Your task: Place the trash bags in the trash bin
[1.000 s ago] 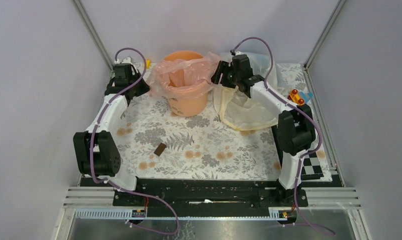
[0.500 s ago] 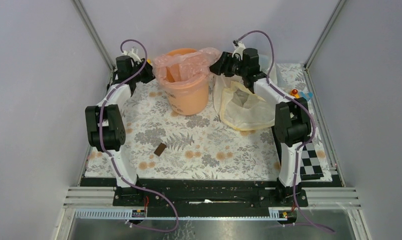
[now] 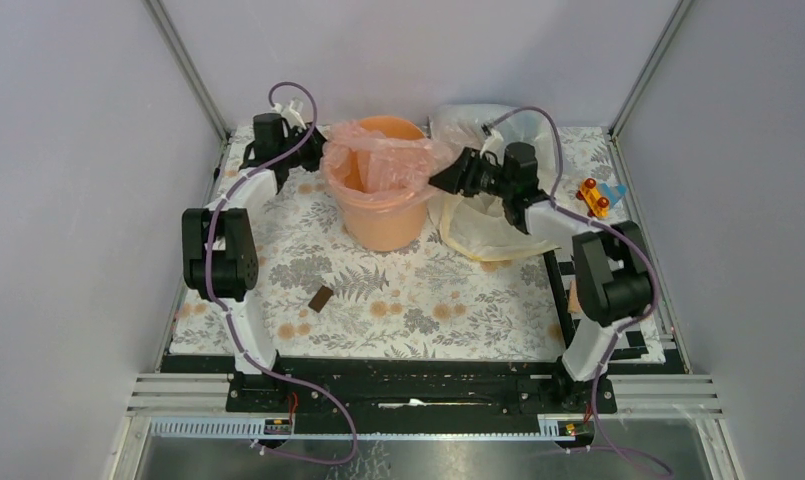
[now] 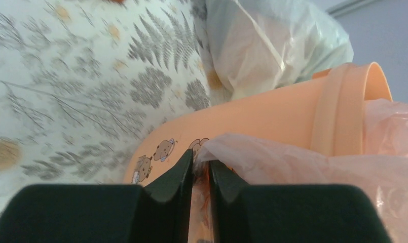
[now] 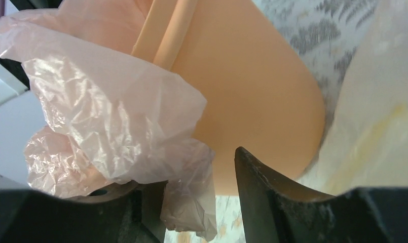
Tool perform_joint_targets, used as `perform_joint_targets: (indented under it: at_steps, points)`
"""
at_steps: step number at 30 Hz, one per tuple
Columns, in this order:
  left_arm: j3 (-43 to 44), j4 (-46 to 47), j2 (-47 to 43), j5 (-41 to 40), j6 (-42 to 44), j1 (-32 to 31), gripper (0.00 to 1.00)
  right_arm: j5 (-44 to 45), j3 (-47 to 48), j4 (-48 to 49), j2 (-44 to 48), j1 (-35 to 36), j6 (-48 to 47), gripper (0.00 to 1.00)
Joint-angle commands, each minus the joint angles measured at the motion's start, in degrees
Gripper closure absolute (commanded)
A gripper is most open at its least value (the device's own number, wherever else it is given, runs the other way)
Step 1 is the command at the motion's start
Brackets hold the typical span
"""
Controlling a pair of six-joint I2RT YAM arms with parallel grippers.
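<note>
Now I'm up beside the bin (image 3: 383, 215): my left claw (image 4: 200, 166) pinches the bag (image 3: 383, 160), my right claw (image 5: 191, 172) gapes; lining nearly seated.

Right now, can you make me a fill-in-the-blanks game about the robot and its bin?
1. The trash bag is draped over the rim of the orange ____.
2. The left claw is pinched shut on the trash bag, which is pale ____.
3. The right claw is not shut; its jaws stand ____.

Missing words: bucket, pink, open.
</note>
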State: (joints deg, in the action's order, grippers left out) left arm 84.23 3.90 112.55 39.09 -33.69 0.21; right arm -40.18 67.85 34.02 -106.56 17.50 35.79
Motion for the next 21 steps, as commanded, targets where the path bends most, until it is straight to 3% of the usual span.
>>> perform_joint_targets:
  at_steps: [1, 5, 8, 9, 12, 14, 17, 21]
  points:
    - [-3.2, -8.7, -8.8, 7.3, 2.4, -8.7, 0.81, 2.3, -10.9, 7.8, 12.6, 3.4, 3.5, 0.46]
    - [-8.2, -8.7, -13.3, 6.8, 1.0, -11.8, 0.81, 8.5, -25.2, 7.8, 25.6, 5.9, 5.6, 0.46]
    - [-11.4, -9.2, -16.5, 5.9, 0.7, -13.7, 0.81, 12.3, -30.2, 1.0, 34.4, 8.0, 3.3, 0.45]
    - [-13.0, -9.1, -17.3, 4.8, 0.3, -14.0, 0.81, 13.3, -30.6, -2.9, 37.5, 8.3, 1.7, 0.41]
    - [-16.4, -5.9, -19.3, 3.7, -1.7, -14.3, 0.81, 19.9, -28.6, -19.4, 45.2, 8.3, -5.4, 0.14]
    - [-17.6, -4.2, -20.1, 2.8, -2.5, -14.3, 0.81, 24.6, -25.6, -29.1, 48.9, 8.3, -10.1, 0.04]
    - [-18.3, -4.1, -20.8, 0.1, -2.8, -14.3, 0.81, 26.6, -22.0, -38.1, 53.4, 8.3, -14.5, 0.0]
    - [-21.4, 0.3, -22.3, -2.8, -4.4, -14.3, 0.81, 22.4, -19.1, -42.3, 57.4, 8.3, -18.1, 0.0]
